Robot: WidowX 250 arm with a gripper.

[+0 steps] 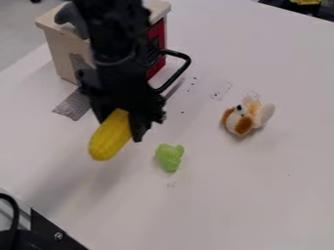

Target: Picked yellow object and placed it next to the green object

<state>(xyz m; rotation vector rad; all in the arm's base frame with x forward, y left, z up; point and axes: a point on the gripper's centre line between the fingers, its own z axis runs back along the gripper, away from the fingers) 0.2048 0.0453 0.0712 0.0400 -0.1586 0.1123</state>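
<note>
At 10 o'clock of the green toy [170, 157]: yellow corn [111, 136] gripped

Hand [120, 128] pinching its upper end, lower end out toward 7 o'clock. Looks raised off table [228, 200]. Risks: dropped high, round side could roll; carried low toward 4 o'clock, it could shove the green toy away.

The black arm [116, 46] enters at 11 o'clock, descending toward 6; its gripper [119, 129] hangs near 9 o'clock, fingers slightly apart in a grip, pointing down.
</note>
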